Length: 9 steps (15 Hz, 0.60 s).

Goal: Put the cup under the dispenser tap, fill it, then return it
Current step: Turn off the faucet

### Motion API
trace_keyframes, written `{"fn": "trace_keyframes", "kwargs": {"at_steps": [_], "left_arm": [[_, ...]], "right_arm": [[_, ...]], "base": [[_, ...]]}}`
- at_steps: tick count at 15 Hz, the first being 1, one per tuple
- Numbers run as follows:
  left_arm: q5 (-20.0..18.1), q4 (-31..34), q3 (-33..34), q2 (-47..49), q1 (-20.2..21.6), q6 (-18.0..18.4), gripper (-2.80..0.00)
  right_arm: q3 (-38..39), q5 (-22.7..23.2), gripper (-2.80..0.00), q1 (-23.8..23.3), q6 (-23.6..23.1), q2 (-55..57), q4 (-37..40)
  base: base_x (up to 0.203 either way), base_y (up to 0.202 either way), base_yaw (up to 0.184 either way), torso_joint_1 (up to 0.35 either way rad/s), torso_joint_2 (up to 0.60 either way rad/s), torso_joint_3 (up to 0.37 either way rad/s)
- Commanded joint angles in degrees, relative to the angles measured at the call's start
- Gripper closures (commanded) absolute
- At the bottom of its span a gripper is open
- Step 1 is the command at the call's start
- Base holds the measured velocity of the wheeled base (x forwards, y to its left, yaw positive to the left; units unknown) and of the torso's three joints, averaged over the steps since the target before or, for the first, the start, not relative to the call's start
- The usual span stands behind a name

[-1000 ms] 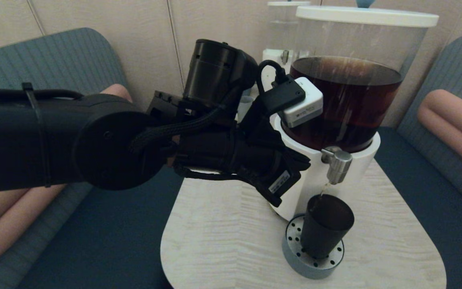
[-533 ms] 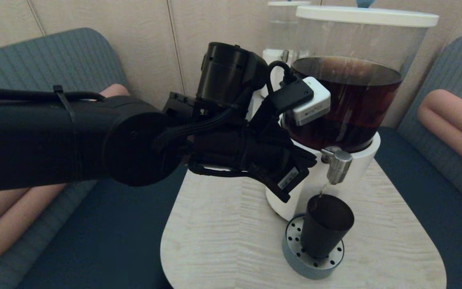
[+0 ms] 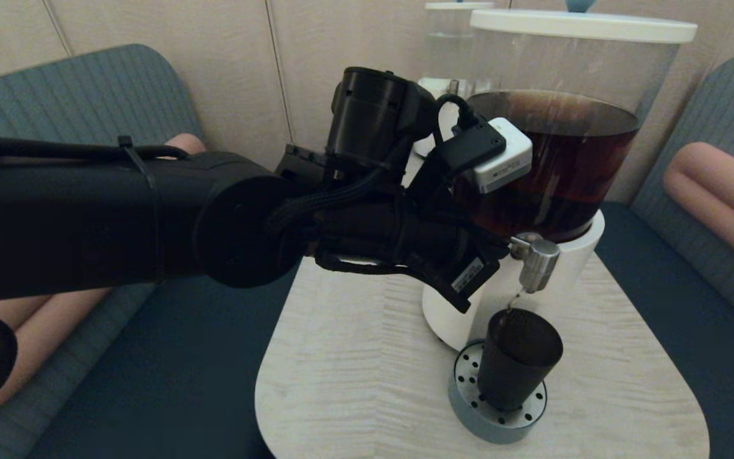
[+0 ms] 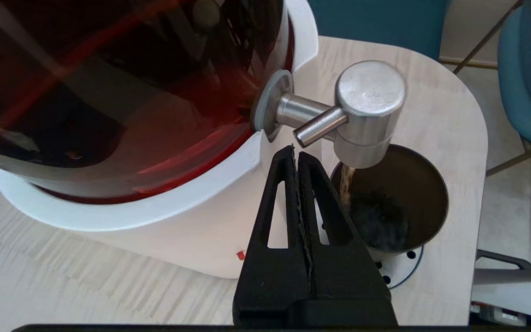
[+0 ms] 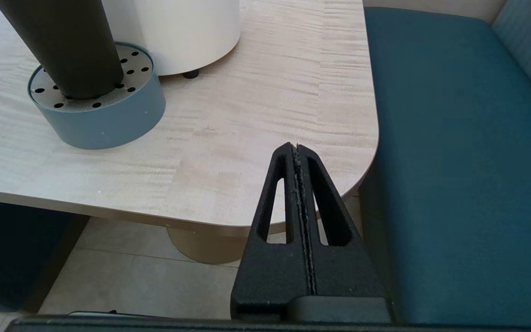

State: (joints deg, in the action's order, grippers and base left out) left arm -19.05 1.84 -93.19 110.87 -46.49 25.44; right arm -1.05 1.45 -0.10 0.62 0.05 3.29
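The matte black cup (image 3: 517, 357) stands upright on a round grey-blue perforated drip tray (image 3: 469, 408), directly below the steel dispenser tap (image 3: 536, 258). A thin brown stream runs from the tap (image 4: 369, 106) into the cup (image 4: 404, 203), which holds dark liquid at its bottom. My left gripper (image 4: 295, 154) is shut and empty, its tips just below the tap's short lever rod (image 4: 318, 127) and beside the cup's rim. My right gripper (image 5: 297, 150) is shut on nothing, low by the table's near right corner, away from the cup (image 5: 62, 46).
The big dispenser of dark liquid (image 3: 552, 159) sits on its white base (image 3: 580, 255) on the pale wooden table (image 3: 354, 382). A smaller clear dispenser (image 3: 446, 57) stands behind it. Blue bench seats (image 3: 692, 319) flank the table. My left arm (image 3: 118, 217) crosses over the left side.
My left arm has moved right, bringing its shut gripper closer to the tap. The cup has stayed on the drip tray with liquid still running into it.
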Motion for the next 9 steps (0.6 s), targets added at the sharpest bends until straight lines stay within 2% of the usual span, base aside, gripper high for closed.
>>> {"fn": "trace_keyframes", "kwargs": {"at_steps": [1,9], "left_arm": [[-0.11,-0.07,-0.63,0.92,0.00,0.14,0.00],[-0.19,-0.17,-3.81,2.86,-0.09,0.14,0.00]], "right_arm": [[-0.01,0.04,0.00,0.01,-0.01,0.01,0.05],[0.05,0.04,0.00,0.01,-0.01,0.04,0.05]], "base": [[0.000,0.000,0.000,0.000,0.00,0.000],[0.000,0.000,0.000,0.000,0.00,0.000]]}}
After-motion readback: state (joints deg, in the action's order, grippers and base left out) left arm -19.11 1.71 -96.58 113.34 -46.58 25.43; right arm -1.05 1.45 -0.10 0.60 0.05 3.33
